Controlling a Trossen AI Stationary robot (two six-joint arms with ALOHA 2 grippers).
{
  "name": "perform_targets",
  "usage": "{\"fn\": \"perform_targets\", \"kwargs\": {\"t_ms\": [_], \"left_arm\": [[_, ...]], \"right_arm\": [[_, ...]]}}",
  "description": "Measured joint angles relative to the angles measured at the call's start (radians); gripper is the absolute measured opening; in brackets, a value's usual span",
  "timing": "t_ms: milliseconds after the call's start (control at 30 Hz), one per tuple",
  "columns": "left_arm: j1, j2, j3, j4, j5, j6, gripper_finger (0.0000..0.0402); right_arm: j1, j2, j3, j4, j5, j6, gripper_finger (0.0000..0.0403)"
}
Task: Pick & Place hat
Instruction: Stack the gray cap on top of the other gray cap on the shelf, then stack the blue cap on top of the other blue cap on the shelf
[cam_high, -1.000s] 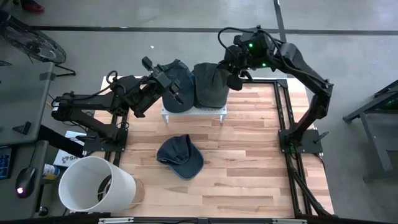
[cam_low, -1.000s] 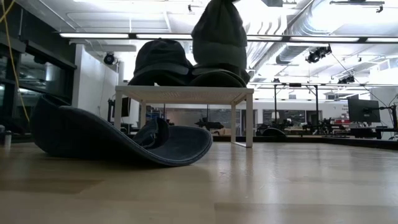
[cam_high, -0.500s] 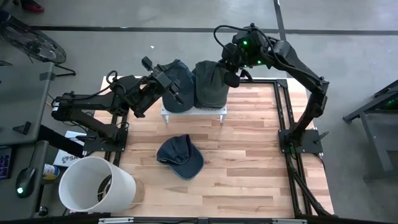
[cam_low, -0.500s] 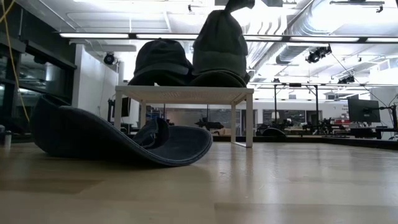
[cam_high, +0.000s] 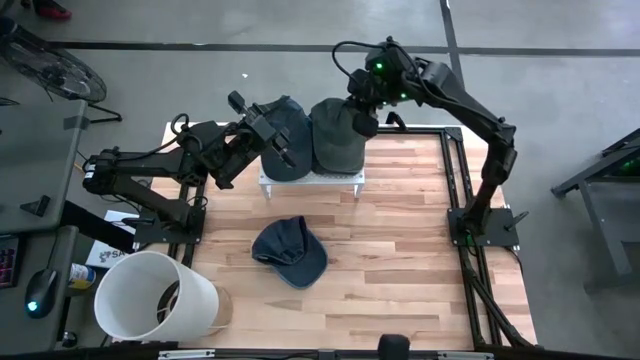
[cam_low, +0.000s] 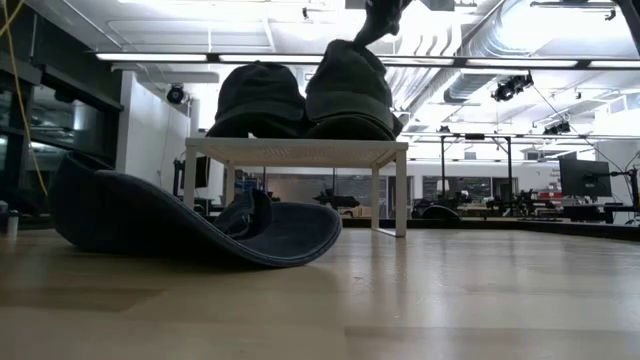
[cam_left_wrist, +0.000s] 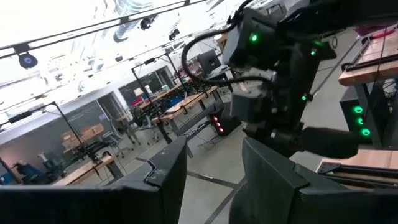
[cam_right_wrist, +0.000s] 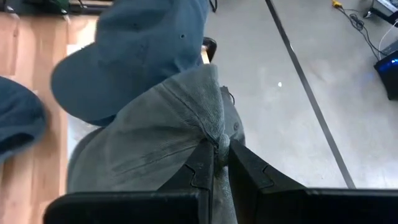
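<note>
A grey-green hat (cam_high: 335, 140) and a dark blue hat (cam_high: 285, 118) sit side by side by their brims on a small white stand (cam_high: 345, 178). In the low view the grey hat (cam_low: 350, 95) is on the right and the blue hat (cam_low: 260, 98) on the left. A third blue hat (cam_high: 290, 250) lies brim-up on the wooden table. My right gripper (cam_high: 362, 118) is over the grey hat, shut on its crown. My left gripper (cam_high: 283, 152) hovers open over the blue hat on the stand, touching nothing. My right gripper (cam_right_wrist: 217, 152) pinches a gathered fold at the top of the grey hat's crown (cam_right_wrist: 214, 127) between its two fingers, coming from above and slanting in from the table's right. The crown is drawn up into a peak (cam_low: 345, 50). The hat's brim stays on the stand.
A white bucket (cam_high: 150, 300) stands off the table's near left corner. Bare wood lies to the right of and nearer than the stand. The third blue hat (cam_low: 200, 225) lies in front of the stand's legs (cam_low: 400, 190). The dark frame rail (cam_high: 455, 180) runs along the table's right side.
My right gripper, still shut on the grey hat's crown, has come down and shifted across the hat. The crown, drawn up tall a second ago, has sunk lower and now leans to one side. The brim has stayed on the stand.
</note>
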Motion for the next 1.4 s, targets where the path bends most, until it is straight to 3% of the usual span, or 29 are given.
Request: {"fn": "perform_targets", "kwargs": {"t_ms": [433,667,833,1133,1400], "left_arm": [[0.000,0.000,0.000,0.011,0.000,0.000,0.0152],[0.000,0.000,0.000,0.011,-0.031,0.000,0.0152],[0.000,0.000,0.000,0.011,-0.032,-0.001,0.0152],[0.000,0.000,0.000,-0.020,-0.035,-0.045,0.0152],[0.000,0.001,-0.001,-0.094,-0.078,-0.143,0.0152]], "right_arm": [[-0.048,0.043,0.000,0.009,0.017,-0.012,0.0022],[-0.048,0.041,0.000,0.017,0.016,-0.011,0.0105],[-0.048,0.039,0.000,0.019,-0.016,-0.009,0.0142],[-0.048,0.022,0.000,0.038,-0.061,-0.018,0.0178],[-0.048,-0.057,0.001,0.071,-0.065,-0.053,0.0186]]}}
